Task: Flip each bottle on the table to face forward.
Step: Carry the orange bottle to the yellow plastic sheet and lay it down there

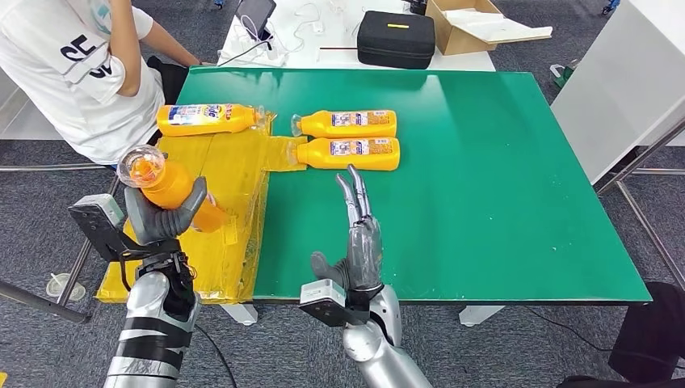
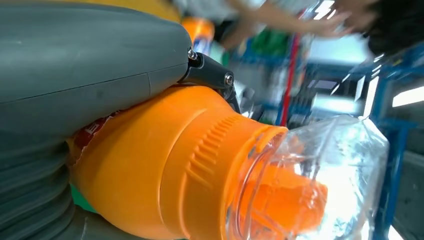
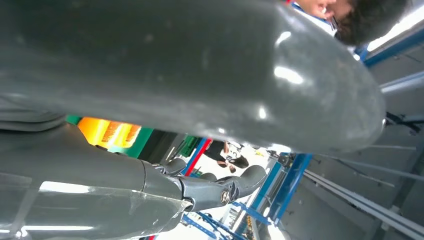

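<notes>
Left robot hand (image 1: pixel 161 217) clamped on orange bottle (image 1: pixel 165 184), lifted over yellow sheet (image 1: pixel 218 218) at the counter (image 1: pixel 501 202) left edge, clear cap toward camera. Right robot hand (image 1: pixel 359 234) empty, fingers straight and apart, above bare green just near side of bottle pair (image 1: pixel 349 139). Fourth bottle (image 1: pixel 208 118) lies on sheet's far end. Wide open green beyond pair's right.

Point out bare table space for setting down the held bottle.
Free: the green table right of the two side-by-side bottles, to its far and right edges. Crowded: the yellow sheet by the left robot hand, and around the right robot hand.
</notes>
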Tool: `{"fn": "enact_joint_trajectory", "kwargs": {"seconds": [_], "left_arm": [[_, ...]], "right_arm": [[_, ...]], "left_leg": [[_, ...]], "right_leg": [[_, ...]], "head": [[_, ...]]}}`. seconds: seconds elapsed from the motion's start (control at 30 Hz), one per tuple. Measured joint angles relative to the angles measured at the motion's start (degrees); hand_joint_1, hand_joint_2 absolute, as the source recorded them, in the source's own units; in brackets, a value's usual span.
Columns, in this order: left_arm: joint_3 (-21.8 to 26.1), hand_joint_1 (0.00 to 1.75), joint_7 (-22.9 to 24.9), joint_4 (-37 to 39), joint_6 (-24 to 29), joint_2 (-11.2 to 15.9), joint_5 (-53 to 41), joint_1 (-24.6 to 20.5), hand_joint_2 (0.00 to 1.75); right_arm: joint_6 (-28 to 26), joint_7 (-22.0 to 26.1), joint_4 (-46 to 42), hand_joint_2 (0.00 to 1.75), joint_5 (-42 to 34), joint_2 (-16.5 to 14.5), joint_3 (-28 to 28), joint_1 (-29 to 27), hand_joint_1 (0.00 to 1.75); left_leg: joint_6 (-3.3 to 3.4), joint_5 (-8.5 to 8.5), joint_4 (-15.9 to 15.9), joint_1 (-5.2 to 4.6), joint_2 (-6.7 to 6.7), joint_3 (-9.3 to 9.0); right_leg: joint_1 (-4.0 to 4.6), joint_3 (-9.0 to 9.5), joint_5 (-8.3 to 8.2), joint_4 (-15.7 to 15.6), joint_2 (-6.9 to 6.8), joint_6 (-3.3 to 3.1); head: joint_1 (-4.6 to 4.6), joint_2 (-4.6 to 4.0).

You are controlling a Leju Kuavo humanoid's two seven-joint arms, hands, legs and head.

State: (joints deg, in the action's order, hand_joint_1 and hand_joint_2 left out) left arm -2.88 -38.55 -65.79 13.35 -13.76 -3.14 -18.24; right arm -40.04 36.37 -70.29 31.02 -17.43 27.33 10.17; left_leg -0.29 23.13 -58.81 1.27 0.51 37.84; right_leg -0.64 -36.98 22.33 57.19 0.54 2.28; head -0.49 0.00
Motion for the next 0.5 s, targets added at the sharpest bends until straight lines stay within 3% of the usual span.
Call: {"fn": "enact_joint_trajectory", "kwargs": {"seconds": [0.1, 0.2, 0.3, 0.5], "left_arm": [[-1.8, 1.75, -0.1, 2.5, 11.6, 1.1, -18.9, -1.8, 1.75], [-5.1, 1.75, 3.1, 9.3, 20.6, 3.2, -39.4, -5.9, 1.75], [-8.7, 1.75, 4.7, 18.2, 23.7, 5.4, -50.2, -10.3, 1.75], [-12.7, 1.75, 6.0, 28.6, 24.2, 7.9, -55.4, -14.6, 1.75]], "right_arm": [[0.0, 0.8, -0.9, 0.0, -2.6, 0.1, 0.5, 0.0, 0.0], [0.0, 0.8, -2.3, 0.0, -4.8, 0.3, 1.8, 0.4, 0.0], [0.1, 0.5, -4.1, 0.0, -6.2, 0.6, 3.5, 1.0, 0.0], [0.3, 0.4, -6.0, 0.0, -7.1, 1.2, 5.5, 1.3, 0.0]], "left_leg": [[0.01, -0.02, 0.0, 0.0, 0.03, 0.0], [0.02, -0.04, 0.0, 0.01, 0.07, 0.01], [0.01, -0.05, 0.0, 0.0, -0.03, -0.02], [0.0, -0.05, 0.0, 0.0, -0.12, -0.03]], "right_leg": [[0.0, 0.0, 0.0, 0.0, -0.02, 0.0], [0.0, 0.03, 0.0, 0.0, -0.03, 0.0], [0.0, 0.02, -0.08, 0.0, 0.02, -0.09], [0.0, -0.02, -0.12, 0.0, 0.1, -0.15]], "head": [[0.0, 0.0], [0.0, 0.0], [0.01, 0.0], [-0.01, 0.0]]}}
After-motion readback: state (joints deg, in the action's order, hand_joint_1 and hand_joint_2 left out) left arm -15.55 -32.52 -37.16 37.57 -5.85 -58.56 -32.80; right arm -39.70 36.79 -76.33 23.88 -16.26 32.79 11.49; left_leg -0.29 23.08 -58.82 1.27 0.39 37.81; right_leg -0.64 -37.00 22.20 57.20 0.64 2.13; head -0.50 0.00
